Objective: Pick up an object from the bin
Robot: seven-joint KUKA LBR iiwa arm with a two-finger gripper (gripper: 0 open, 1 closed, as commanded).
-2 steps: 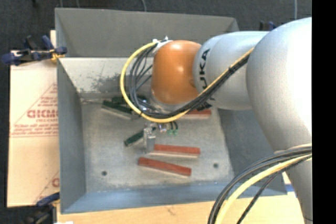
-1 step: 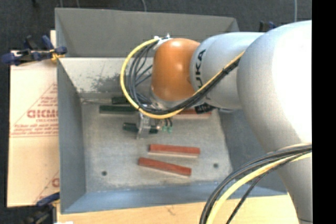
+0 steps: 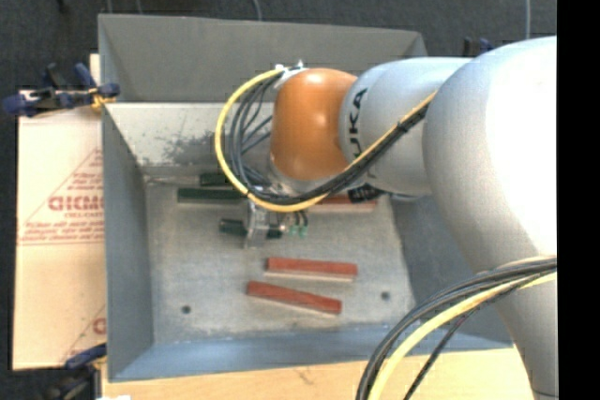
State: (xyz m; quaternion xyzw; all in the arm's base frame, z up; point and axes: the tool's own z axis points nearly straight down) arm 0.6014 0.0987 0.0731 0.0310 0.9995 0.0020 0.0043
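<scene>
Metal of a dull grey is forming the bin (image 3: 127,229), its sloped walls running down to a flat, speckled floor. Toward the left of that floor a long dark green flat bar (image 3: 208,195) is lying lengthwise near the back wall, its right end passing under the robot's cables. Just in front of it a short dark green block (image 3: 231,226) is sitting on the floor.

The gripper (image 3: 267,228) is hanging low just beside the right end of this block, the nearest thing to it. Whether its jaws are apart or together cannot be told, because the orange wrist cover (image 3: 309,126) and the loop of yellow and black cables (image 3: 230,140) are hiding much of it.

Nearer the front, two red-brown flat wooden bars are lying almost parallel, close but apart: the upper red-brown bar (image 3: 310,268) and the lower red-brown bar (image 3: 293,298). Further right a reddish bar (image 3: 361,199) is peeking out from beneath the white arm (image 3: 450,136), which is reaching in across the bin's right side
</scene>
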